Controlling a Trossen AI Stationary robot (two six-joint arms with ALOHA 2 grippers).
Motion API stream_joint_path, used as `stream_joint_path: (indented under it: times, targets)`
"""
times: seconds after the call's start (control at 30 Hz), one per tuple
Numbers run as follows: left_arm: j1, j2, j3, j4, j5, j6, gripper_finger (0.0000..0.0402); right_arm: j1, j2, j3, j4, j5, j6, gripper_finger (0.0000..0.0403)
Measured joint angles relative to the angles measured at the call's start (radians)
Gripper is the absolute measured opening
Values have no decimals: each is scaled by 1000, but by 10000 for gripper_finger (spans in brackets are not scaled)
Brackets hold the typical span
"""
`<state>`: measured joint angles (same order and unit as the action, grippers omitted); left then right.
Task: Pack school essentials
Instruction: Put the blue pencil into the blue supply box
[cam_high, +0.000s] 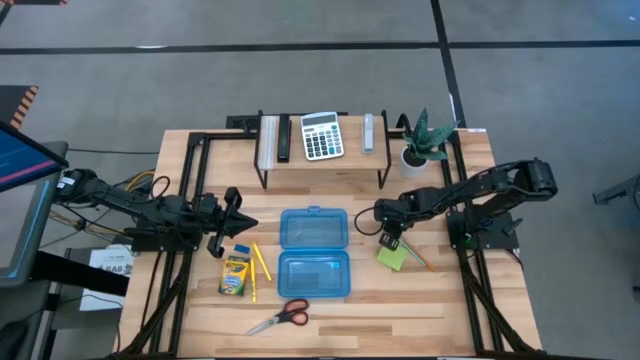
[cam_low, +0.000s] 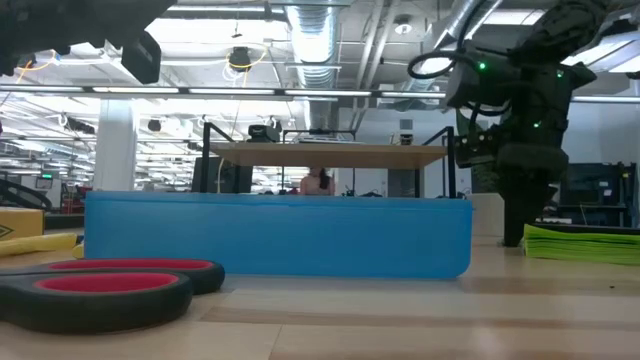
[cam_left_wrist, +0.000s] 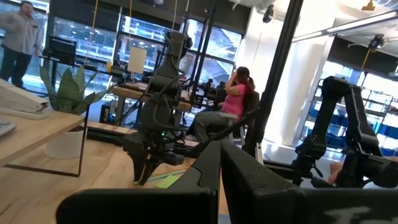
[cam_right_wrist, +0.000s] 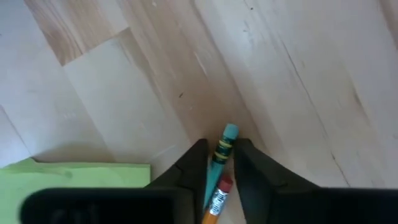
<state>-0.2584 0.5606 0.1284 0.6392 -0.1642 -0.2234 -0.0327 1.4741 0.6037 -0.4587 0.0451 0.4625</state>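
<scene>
The open blue pencil case (cam_high: 315, 250) lies at the table's middle. To its left are the yellow-green crayon box (cam_high: 235, 275), a tiny blue eraser (cam_high: 241, 249) and thin yellow pencils (cam_high: 260, 262). The red-handled scissors (cam_high: 283, 317) lie near the front edge. My right gripper (cam_high: 391, 240) points down right of the case, beside the lime-green sticky-note pad (cam_high: 392, 257), and is closing on two pencils (cam_right_wrist: 221, 152). An orange pencil shaft (cam_high: 418, 258) shows right of the pad. My left gripper (cam_high: 240, 218) hovers shut left of the case, above the crayon box. My right gripper has two pencils between its two fingers (cam_right_wrist: 193, 165) at their eraser ends: one with a teal eraser (cam_right_wrist: 229, 132), one with a red eraser (cam_right_wrist: 224, 185). The fingers come from above, pointing down at the table. The pencils are not lifted clear.
A raised wooden shelf (cam_high: 320, 160) at the far side carries a white-grey calculator (cam_high: 322, 135) and other small items. A potted green plant (cam_high: 425, 140) stands at its right end. Black frame rails run along both table sides. People show in the room beyond.
</scene>
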Motion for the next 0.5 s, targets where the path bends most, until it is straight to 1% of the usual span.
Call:
stream_joint_path:
  times: [0.23,0.3,0.43,0.5]
  targets:
    - [0,0,0,2,0,5,0,0,0,0,0,-2,-15,14]
    - [0,0,0,2,0,5,0,0,-1,0,0,-1,-15,9]
    - [0,0,0,3,0,5,0,0,-5,4,-7,-1,-11,13]
    - [0,0,0,3,0,5,0,1,-17,16,-20,0,-11,7]
